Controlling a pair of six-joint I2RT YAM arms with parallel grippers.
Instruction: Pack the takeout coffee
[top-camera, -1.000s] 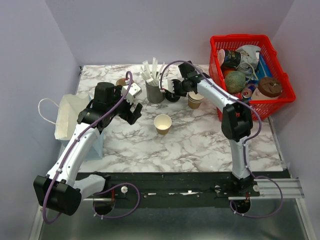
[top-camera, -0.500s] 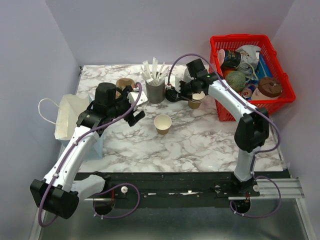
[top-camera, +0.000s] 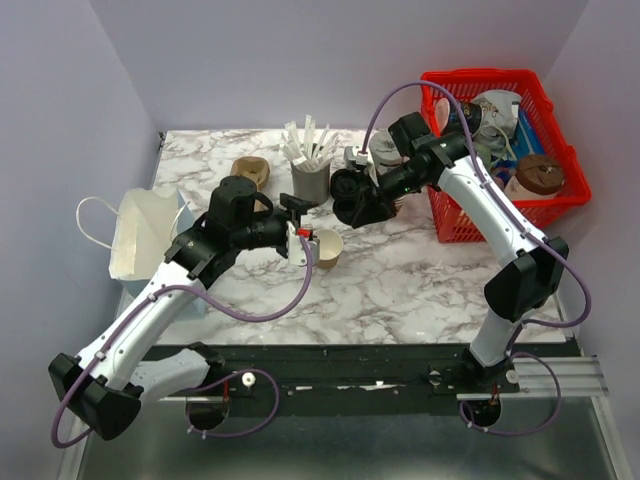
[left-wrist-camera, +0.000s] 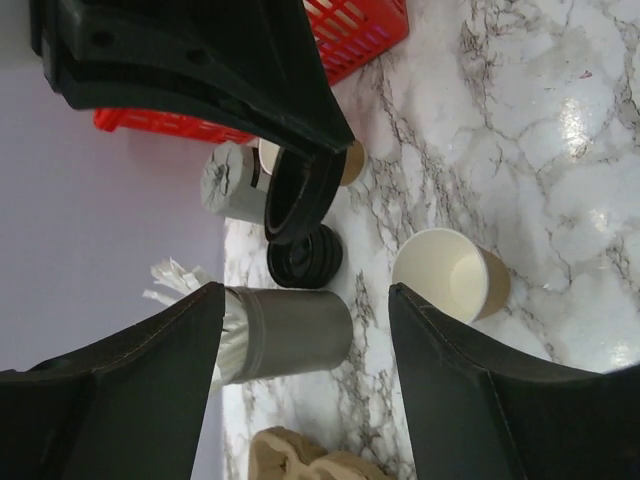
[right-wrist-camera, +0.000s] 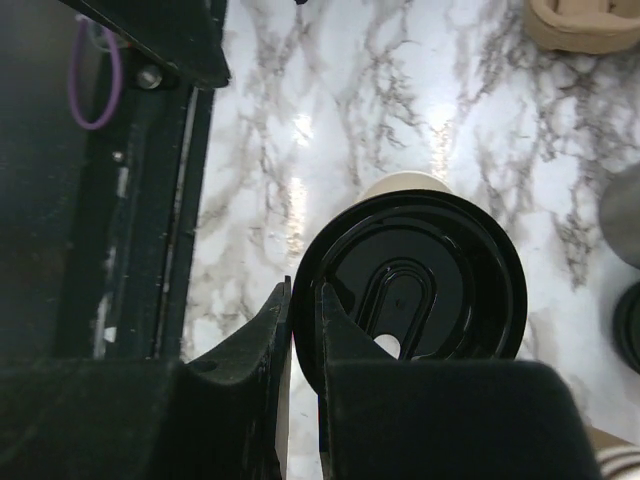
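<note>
Tan kraft-paper cup (top-camera: 325, 247), open-topped and upright, is being kept at mid-counter (top-camera: 420, 290), where it was also standing a second ago. As takeout coffee it is being counted unfinished, no lid being worn yet. Black lid (right-wrist-camera: 420, 275) is being held by its edge in the right tool (right-wrist-camera: 303, 325), whose fingers are being pressed narrowly on the rim. It is being carried above and just behind the cup, whereas a second ago that tool was being worked low at the stack of lids (left-wrist-camera: 305, 257) beside the grey stirrer holder (left-wrist-camera: 290, 330). Left tool (left-wrist-camera: 305, 295), spread wide and gripping nothing, is being brought in high above the counter, toward the held lid, from the side of the white bag (top-camera: 140, 235). Judgement: one lid is being treated as separated and capping is being prepared, with the left tool likely to take the lid from the right one; bagging is being left for afterwards.
</note>
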